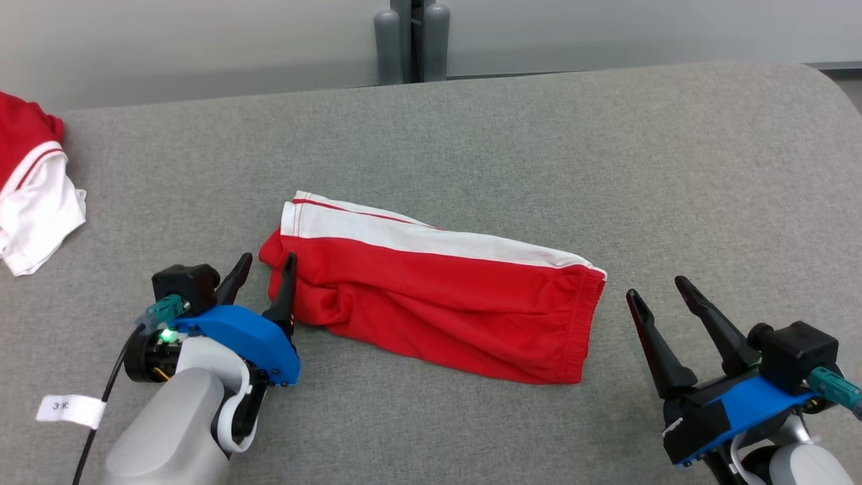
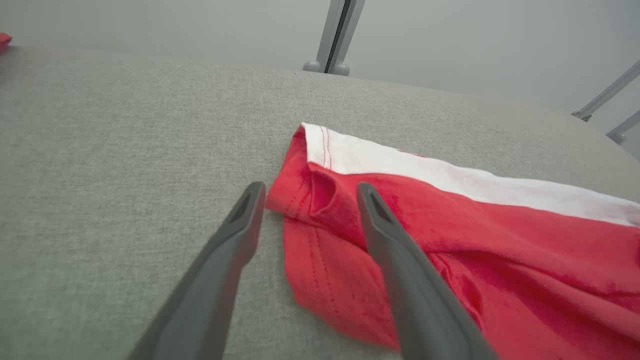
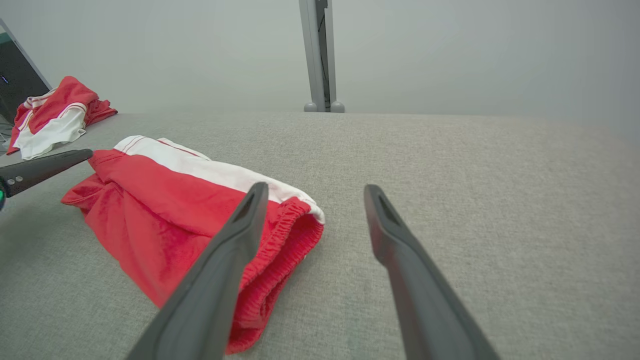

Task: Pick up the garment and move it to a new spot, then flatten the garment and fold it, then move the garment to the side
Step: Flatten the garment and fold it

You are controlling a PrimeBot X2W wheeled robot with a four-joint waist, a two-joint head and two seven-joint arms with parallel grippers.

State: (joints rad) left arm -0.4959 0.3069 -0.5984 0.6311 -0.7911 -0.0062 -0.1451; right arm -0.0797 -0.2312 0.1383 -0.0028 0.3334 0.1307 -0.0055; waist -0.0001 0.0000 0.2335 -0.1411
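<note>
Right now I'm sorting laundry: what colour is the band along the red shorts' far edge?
White band on the red shorts, clearest in the head view.

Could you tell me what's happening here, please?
A two-armed robot is working on red shorts that lie folded on a grey surface. Neither claw holds them: the left claw is open at their left end, one finger over the cloth, and the right claw is open just off their right end. Another garment lies far left.
</note>
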